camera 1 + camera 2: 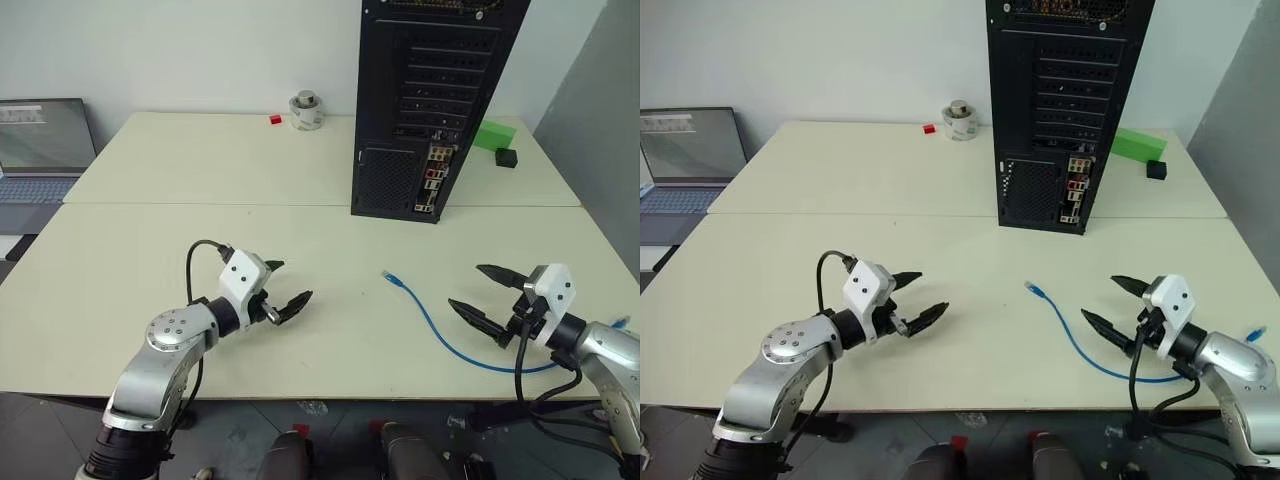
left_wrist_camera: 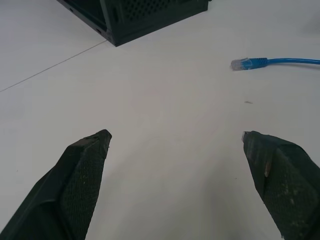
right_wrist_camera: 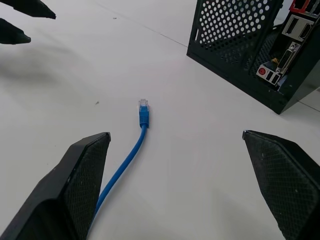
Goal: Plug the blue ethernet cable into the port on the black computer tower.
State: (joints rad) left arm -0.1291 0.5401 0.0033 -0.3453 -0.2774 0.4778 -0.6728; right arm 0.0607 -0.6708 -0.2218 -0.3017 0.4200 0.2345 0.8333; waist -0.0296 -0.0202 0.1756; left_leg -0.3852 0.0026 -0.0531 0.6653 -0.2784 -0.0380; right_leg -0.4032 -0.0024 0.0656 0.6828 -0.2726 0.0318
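The black computer tower stands upright at the far side of the worktop, its rear face turned toward the robot, with slotted covers above, a mesh grille lower left and a strip of coloured jacks beside it. No brand, label or legible writing can be made out on it (the jacks are too small to read any markings).

The blue ethernet cable lies loose on the worktop in front of the tower and well apart from it, curving from a clear plug at its near-centre end back toward the right gripper. A second bit of blue shows at the worktop's right edge.

Both grippers hover above the worktop with nothing held. The left gripper has its fingers spread wide, and so does the right, which points along the cable toward its plug.

By my reading the task is at its very start: the cable has not been picked up. The next move calls for a pinch just behind the plug, probably by the right gripper, keeping the plug free to face the port.
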